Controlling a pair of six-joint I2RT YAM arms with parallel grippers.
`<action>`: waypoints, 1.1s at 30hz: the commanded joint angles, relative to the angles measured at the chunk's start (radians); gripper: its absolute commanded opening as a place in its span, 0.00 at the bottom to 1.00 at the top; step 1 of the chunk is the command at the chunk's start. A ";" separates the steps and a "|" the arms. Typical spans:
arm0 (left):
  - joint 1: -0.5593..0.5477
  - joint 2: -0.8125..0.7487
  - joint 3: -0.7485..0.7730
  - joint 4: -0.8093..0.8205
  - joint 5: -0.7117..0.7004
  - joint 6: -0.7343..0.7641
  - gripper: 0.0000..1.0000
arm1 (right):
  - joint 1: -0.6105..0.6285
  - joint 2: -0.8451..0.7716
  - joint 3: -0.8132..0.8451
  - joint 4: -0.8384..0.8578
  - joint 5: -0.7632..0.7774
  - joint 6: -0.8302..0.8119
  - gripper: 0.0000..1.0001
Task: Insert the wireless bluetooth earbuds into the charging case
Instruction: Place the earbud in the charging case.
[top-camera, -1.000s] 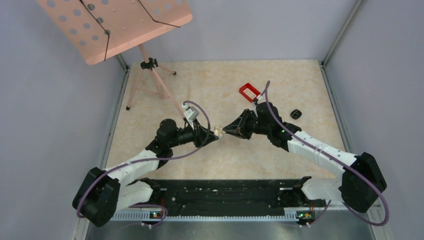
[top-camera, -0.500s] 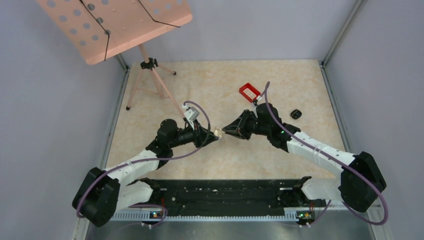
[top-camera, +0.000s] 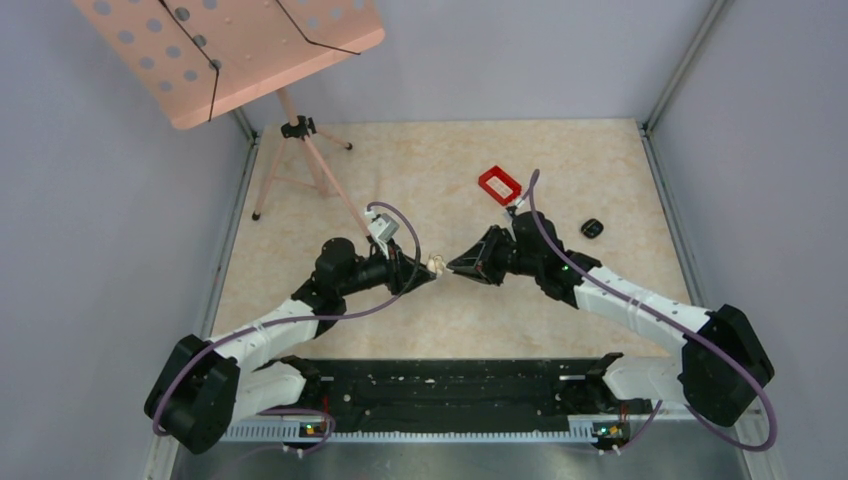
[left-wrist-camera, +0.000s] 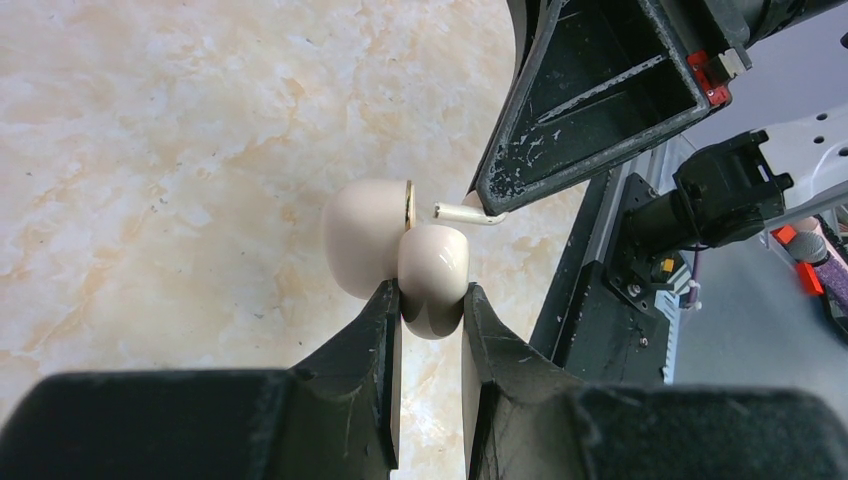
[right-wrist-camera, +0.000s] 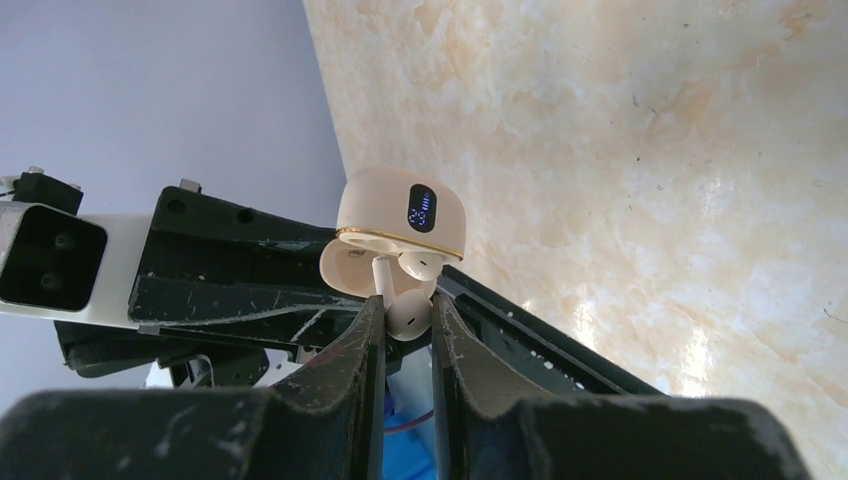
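Note:
The charging case (left-wrist-camera: 433, 280) is a cream pebble with its lid (left-wrist-camera: 365, 235) swung open, held above the table. My left gripper (left-wrist-camera: 432, 295) is shut on the case's open lid. In the right wrist view the open case (right-wrist-camera: 400, 215) shows a lit blue display, and one cream earbud (right-wrist-camera: 425, 262) sits in it. My right gripper (right-wrist-camera: 408, 305) is shut on a second cream earbud (right-wrist-camera: 408, 314), whose stem points at the case's opening. From above, both grippers' tips meet at the case (top-camera: 435, 265) in mid-table.
A red rectangular tray (top-camera: 499, 184) lies behind the right arm, and a small black pebble-shaped item (top-camera: 592, 228) lies to its right. A pink music stand (top-camera: 240, 50) on a tripod (top-camera: 300, 160) fills the back left corner. Grey walls close in three sides.
The right arm's wrist has dropped slightly toward the near side, with the earbud's tip still at the case. The left arm and the case have held still.

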 joint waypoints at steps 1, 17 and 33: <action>-0.004 -0.024 0.035 0.035 -0.014 0.024 0.00 | 0.005 0.006 0.027 0.050 0.003 0.004 0.00; -0.004 -0.042 0.027 0.035 -0.010 0.020 0.00 | 0.005 0.032 0.074 0.044 0.004 -0.016 0.00; -0.005 -0.014 0.027 0.071 0.017 0.009 0.00 | 0.005 0.056 0.076 0.072 -0.017 -0.018 0.00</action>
